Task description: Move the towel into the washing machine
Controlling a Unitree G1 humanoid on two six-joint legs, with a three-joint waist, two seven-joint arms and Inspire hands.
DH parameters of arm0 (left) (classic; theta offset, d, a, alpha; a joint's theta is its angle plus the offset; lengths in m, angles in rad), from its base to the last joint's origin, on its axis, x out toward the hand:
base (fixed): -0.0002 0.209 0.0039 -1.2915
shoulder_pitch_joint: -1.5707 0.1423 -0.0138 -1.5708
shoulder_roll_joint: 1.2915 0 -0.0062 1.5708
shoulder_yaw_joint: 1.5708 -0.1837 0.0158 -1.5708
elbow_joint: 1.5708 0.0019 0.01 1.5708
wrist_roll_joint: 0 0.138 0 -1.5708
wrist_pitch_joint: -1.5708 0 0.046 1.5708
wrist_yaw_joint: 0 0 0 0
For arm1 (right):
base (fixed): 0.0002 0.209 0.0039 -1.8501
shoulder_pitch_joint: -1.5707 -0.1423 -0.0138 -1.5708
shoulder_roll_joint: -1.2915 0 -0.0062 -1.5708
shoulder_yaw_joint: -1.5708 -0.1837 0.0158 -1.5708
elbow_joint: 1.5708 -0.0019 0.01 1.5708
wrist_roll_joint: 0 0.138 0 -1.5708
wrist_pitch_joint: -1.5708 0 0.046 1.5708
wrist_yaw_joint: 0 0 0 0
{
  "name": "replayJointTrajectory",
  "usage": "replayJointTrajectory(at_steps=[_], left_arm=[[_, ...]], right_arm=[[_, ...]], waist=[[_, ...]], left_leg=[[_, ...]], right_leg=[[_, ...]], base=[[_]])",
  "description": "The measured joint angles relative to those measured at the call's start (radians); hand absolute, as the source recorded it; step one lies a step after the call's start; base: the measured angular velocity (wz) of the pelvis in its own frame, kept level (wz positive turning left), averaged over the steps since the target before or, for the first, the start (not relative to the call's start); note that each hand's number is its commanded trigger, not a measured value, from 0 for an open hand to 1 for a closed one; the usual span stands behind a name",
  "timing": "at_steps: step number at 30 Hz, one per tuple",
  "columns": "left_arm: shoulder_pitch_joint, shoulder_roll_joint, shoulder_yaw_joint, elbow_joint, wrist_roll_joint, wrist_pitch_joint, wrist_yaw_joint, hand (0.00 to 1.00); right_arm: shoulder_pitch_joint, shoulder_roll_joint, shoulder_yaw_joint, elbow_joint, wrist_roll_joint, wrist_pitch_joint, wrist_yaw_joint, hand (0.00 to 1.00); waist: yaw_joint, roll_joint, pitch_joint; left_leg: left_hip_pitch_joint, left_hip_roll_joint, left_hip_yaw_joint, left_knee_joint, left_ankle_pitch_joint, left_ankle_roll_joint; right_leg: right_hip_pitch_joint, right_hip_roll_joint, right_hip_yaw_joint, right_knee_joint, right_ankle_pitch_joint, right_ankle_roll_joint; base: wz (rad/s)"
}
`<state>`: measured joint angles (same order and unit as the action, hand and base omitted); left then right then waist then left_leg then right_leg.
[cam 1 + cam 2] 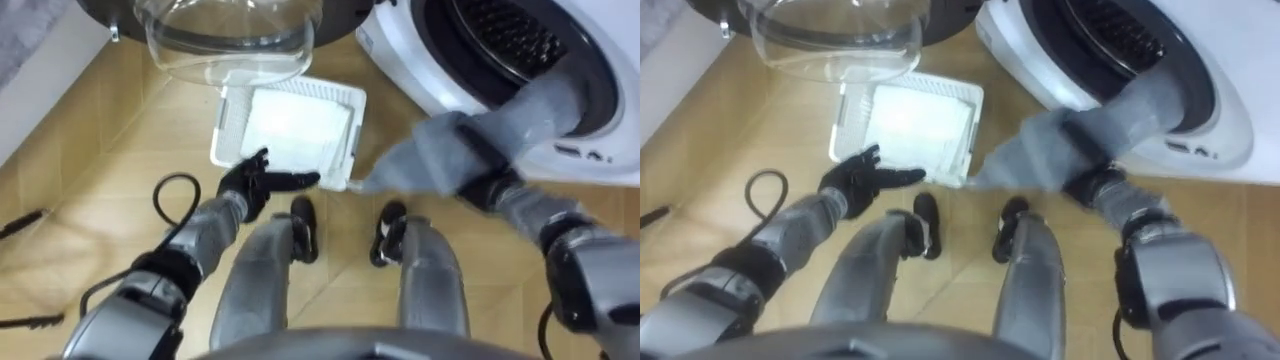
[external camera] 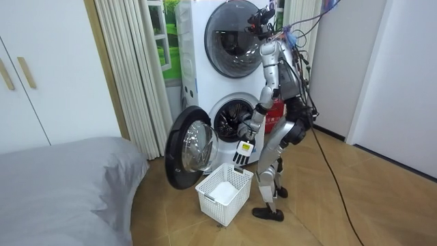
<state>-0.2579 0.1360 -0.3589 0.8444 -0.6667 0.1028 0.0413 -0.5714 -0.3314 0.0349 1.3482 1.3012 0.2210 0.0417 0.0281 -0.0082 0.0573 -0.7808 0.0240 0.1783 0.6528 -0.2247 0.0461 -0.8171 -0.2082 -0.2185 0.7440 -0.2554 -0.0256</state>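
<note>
Your right hand (image 1: 484,172) tight around grey towel (image 1: 545,100) at washing machine (image 1: 415,62) opening; left hand (image 1: 250,182) splayed, empty, by laundry basket (image 1: 228,112).

Facing the washing machine (image 1: 600,150), the robot extends its right hand (image 1: 487,187) to the drum mouth; left hand (image 1: 250,183) spread flat, well clear.

Towel (image 1: 470,150): grey cloth, matt, soft folds. Washer (image 1: 395,62) housing: white, smooth, glossy. Door (image 1: 225,40): clear glossy glass. Basket (image 1: 228,120): white perforated plastic. Floor (image 1: 110,150): smooth wood-look boards, slight sheen.
</note>
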Motion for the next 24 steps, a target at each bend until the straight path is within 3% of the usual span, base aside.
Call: replayJointTrajectory(at_steps=[2,6,10,12,13,14,15,18,24], left_arm=[[0.009,0.006,0.002,-0.014,0.009,-0.001,0.012,0.0],[0.065,0.044,0.001,-0.083,0.04,-0.002,0.022,0.0],[0.085,0.043,-0.008,-0.102,0.049,-0.001,0.022,0.0],[0.099,0.044,-0.002,-0.125,0.048,0.0,0.029,0.0],[0.101,0.042,0.003,-0.135,0.05,0.0,0.032,0.0],[0.102,0.041,0.004,-0.14,0.051,-0.001,0.033,0.0],[0.104,0.037,0.009,-0.143,0.055,-0.01,0.033,0.0],[0.121,0.032,0.027,-0.176,0.073,-0.03,0.035,0.0],[0.133,0.028,0.034,-0.204,0.115,-0.059,0.067,0.0]], right_arm=[[-0.027,-0.027,-0.032,-0.029,0.006,0.002,-0.037,1.0],[-0.115,-0.064,-0.098,-0.047,0.053,0.011,-0.065,1.0],[-0.128,-0.064,-0.107,-0.05,0.08,0.022,-0.121,1.0],[-0.136,-0.065,-0.108,-0.067,0.108,0.024,-0.157,1.0],[-0.14,-0.065,-0.119,-0.067,0.112,0.026,-0.173,0.85],[-0.14,-0.065,-0.128,-0.067,0.112,0.028,-0.18,0.6],[-0.146,-0.065,-0.144,-0.067,0.112,0.031,-0.201,0.0],[-0.162,-0.065,-0.158,-0.067,0.122,0.032,-0.249,0.0],[-0.188,-0.065,-0.239,-0.065,0.156,0.024,-0.395,0.0]], waist=[[-0.005,-0.015,-0.0019],[-0.052,-0.072,-0.0042],[-0.063,-0.079,-0.0037],[-0.079,-0.08,-0.0039],[-0.089,-0.08,-0.0039],[-0.091,-0.081,-0.0039],[-0.094,-0.081,-0.0037],[-0.116,-0.081,-0.0037],[-0.132,-0.081,-0.0036]], left_leg=[[-0.002,0.001,0.001,0.006,0.0,0.0],[-0.001,0.002,0.001,0.008,0.001,0.002],[-0.012,0.008,0.009,0.022,-0.003,0.009],[-0.018,0.0,0.009,0.023,-0.003,0.011],[-0.019,-0.002,0.01,0.023,-0.003,0.016],[-0.019,-0.003,0.011,0.023,-0.003,0.017],[-0.02,-0.006,0.014,0.023,-0.003,0.021],[-0.02,-0.021,0.027,0.024,-0.003,0.035],[-0.032,-0.022,0.056,0.051,-0.02,0.064]], right_leg=[[-0.001,0.001,0.002,0.002,0.0,0.0],[0.003,0.001,-0.002,0.0,0.001,0.001],[0.001,-0.001,-0.006,0.003,-0.002,0.006],[-0.006,-0.014,-0.006,0.014,-0.005,0.011],[-0.008,-0.02,-0.004,0.022,-0.013,0.017],[-0.008,-0.022,-0.004,0.023,-0.013,0.018],[-0.008,-0.029,-0.005,0.025,-0.013,0.019],[-0.016,-0.052,-0.003,0.044,-0.021,0.031],[-0.026,-0.072,0.001,0.073,-0.034,0.051]], base=[[0.0],[0.02],[0.06],[0.12],[0.2],[0.15],[0.1],[0.1],[0.07]])
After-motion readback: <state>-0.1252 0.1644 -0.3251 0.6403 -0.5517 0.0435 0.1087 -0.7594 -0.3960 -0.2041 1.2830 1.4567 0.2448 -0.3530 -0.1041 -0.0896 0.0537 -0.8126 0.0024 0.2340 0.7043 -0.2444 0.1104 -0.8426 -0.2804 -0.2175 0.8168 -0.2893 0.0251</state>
